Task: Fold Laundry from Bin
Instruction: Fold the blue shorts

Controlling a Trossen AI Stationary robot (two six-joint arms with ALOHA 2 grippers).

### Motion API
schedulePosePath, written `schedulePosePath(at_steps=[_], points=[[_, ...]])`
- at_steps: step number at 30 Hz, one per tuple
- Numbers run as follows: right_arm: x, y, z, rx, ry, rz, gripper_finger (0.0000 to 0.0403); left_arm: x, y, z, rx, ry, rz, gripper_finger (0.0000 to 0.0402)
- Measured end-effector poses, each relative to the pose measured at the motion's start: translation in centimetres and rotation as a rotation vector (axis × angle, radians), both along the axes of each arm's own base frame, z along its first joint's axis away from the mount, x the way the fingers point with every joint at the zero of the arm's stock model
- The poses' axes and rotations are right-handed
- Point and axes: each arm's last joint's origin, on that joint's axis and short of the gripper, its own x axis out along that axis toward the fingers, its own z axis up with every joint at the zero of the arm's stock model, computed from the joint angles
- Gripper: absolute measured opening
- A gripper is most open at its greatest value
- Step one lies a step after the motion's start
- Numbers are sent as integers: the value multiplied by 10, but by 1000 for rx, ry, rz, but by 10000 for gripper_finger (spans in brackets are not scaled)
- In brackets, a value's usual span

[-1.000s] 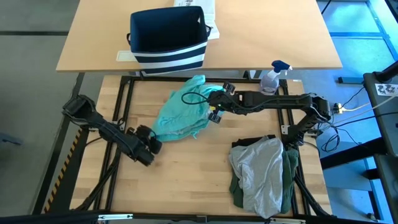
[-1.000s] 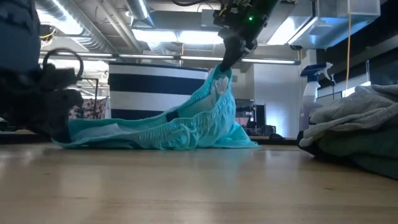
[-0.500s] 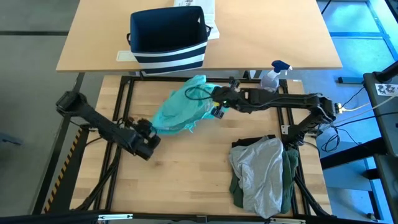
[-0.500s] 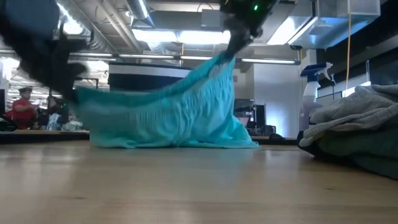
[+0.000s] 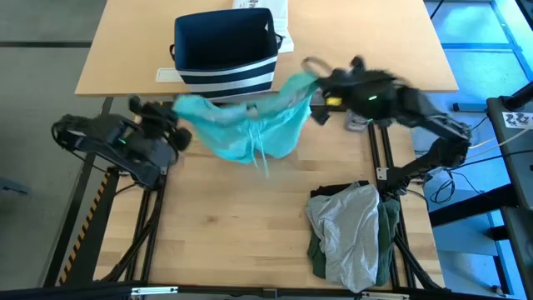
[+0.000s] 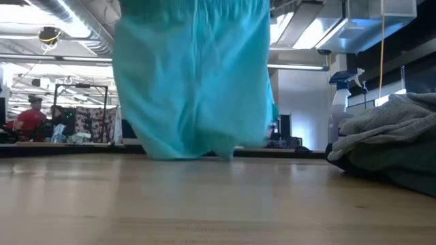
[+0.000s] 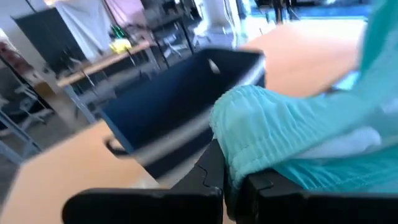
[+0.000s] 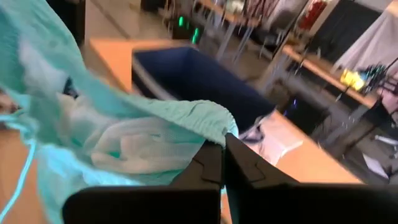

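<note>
My left jaws (image 5: 176,127) and right jaws (image 5: 314,90) clamped on teal garment (image 5: 246,125), stretched aloft before bin (image 5: 223,52). Spreading step; next needs flat lay-down on desk (image 5: 241,233).

An open-plan robotics lab or workshop. Exposed silver ceiling ducts (image 6: 75,41) and fluorescent strip lights (image 6: 20,30) run overhead, a loaded clothes rack (image 6: 88,122) stands behind, and the pale wooden bench (image 5: 250,233) sits on a black metal frame (image 5: 158,208) trailing cables (image 5: 466,142).
</note>
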Motion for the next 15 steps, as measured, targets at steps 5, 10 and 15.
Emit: schedulePosePath(at_steps=[5,10,15], points=[[-25,2,35,-24,-88,2,0,-15,11,46,44,-28,8,1],[-36,-6,39,-11,-70,-26,0,-18,16,73,70,-43,-11,1],[-35,-21,28,49,2,-39,0,-16,23,86,83,-28,-39,1]])
